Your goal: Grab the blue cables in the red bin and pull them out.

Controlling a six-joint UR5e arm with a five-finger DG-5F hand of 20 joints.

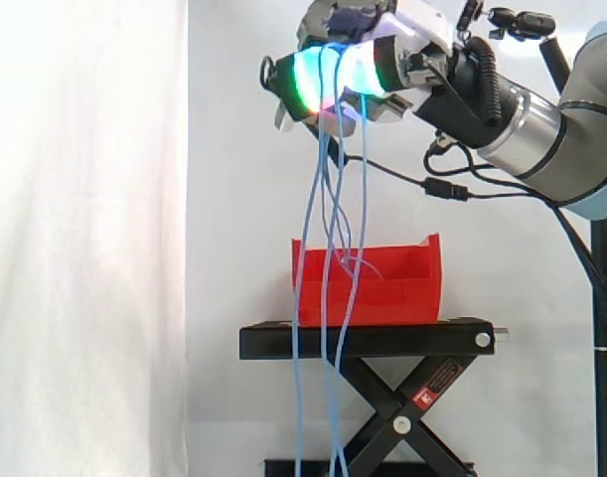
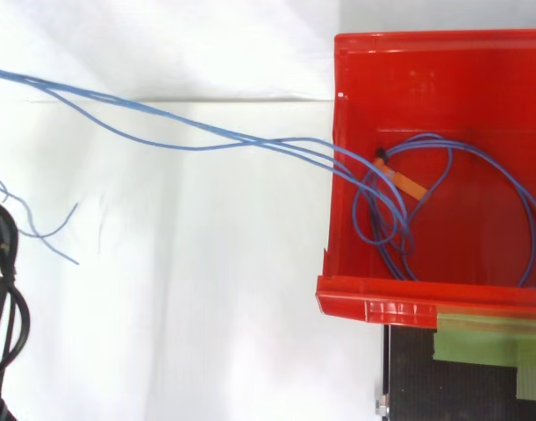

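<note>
High above the red bin (image 1: 402,288) in the side view, my hand (image 1: 382,60) has its glowing fingers curled round a bunch of blue cables (image 1: 328,229). The strands drape down from the fingers; some run into the bin, others hang past its front wall below the stand. In the top view the blue cables (image 2: 206,140) stretch from the upper left over the bin's left wall (image 2: 331,210). They end in loose loops (image 2: 452,202) lying on the bin floor beside a small orange piece (image 2: 410,185).
The bin rests on a black scissor stand (image 1: 363,340) before the pale wall. Green tape (image 2: 487,342) sits on the stand top near the bin's front rim. Loose blue cable ends (image 2: 39,232) lie at the left in the top view. A dark pole (image 1: 603,298) stands at the right.
</note>
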